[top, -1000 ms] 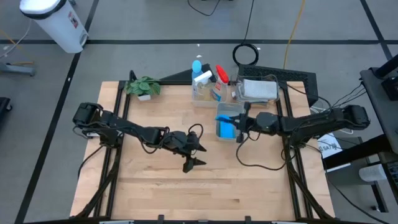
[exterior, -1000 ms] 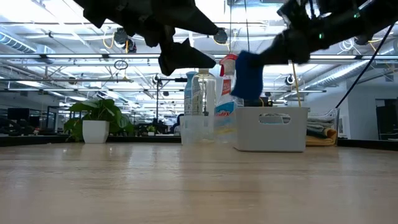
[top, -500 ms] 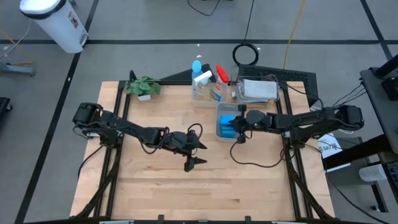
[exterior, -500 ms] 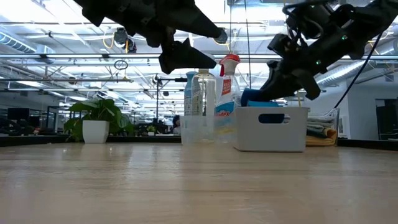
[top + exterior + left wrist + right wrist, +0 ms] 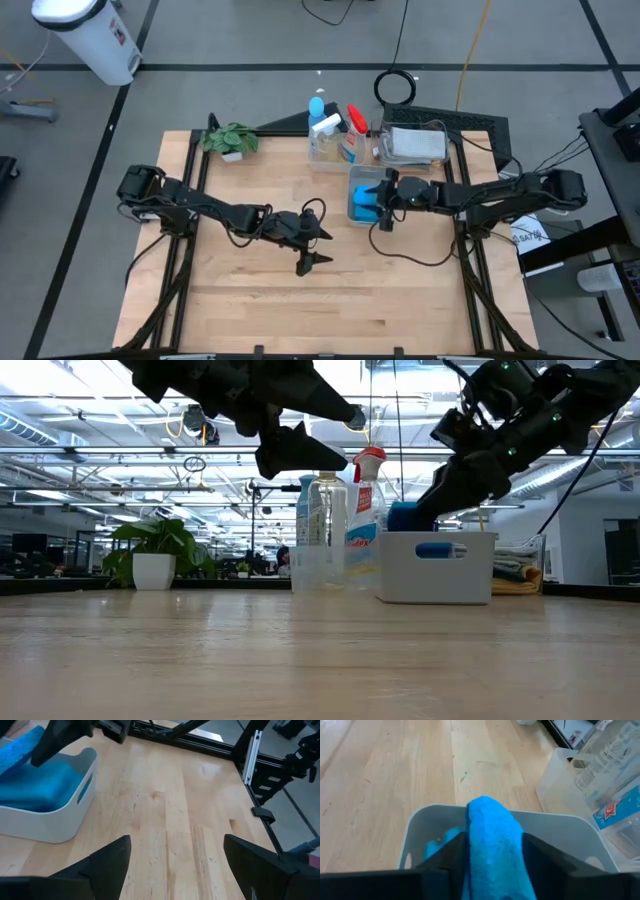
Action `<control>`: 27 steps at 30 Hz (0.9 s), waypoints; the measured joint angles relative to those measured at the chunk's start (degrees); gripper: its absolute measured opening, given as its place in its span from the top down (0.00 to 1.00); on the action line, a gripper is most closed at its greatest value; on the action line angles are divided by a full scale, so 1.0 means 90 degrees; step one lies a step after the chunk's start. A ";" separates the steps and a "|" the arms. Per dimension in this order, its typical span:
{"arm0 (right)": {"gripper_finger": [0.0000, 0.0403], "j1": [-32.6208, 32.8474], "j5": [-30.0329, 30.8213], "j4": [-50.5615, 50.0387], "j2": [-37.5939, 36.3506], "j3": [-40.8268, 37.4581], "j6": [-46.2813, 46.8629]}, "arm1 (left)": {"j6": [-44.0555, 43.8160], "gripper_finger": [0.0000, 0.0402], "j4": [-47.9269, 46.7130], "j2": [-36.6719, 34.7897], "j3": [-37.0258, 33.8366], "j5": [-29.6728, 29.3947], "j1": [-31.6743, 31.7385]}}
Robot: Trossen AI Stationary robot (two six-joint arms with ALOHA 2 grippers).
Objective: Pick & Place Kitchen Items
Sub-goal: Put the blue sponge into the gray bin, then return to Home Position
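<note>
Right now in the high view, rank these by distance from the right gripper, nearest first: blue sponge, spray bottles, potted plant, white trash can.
Measured from the right gripper, over the white bin:
1. Blue sponge: between its fingers, in the bin.
2. Spray bottles: just beyond, at the table's far edge.
3. Potted plant: far-left corner of the table.
4. White trash can: off the table, on the floor, far left.

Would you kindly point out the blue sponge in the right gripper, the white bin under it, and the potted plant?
blue sponge [image 5: 492, 845]: right wrist view, its upper face between the fingers.
white bin [image 5: 437, 572]: low view, its front wall.
potted plant [image 5: 231, 139]: high view, its leaves.
</note>
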 joint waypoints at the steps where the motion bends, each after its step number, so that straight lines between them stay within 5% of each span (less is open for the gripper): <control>1: 0.56 0.0000 -0.0015 0.0001 -0.0047 -0.0002 0.0026 | 0.0002 0.19 -0.0002 0.0000 0.0000 0.0000 0.0000; 8: 0.38 0.0002 -0.0029 -0.0073 -0.0872 -0.0002 0.0671 | 0.0459 0.19 -0.0017 0.0000 0.0000 -0.0002 0.0000; 18: 0.32 0.0000 -0.0019 -0.0338 -0.2106 -0.0005 0.0915 | 0.0638 0.19 -0.0044 -0.0059 -0.0006 0.0022 0.0071; 27: 0.34 0.0001 -0.0021 -0.0595 -0.3133 -0.0008 0.1436 | 0.0985 0.19 -0.2244 -0.2633 -0.0012 0.0867 0.0541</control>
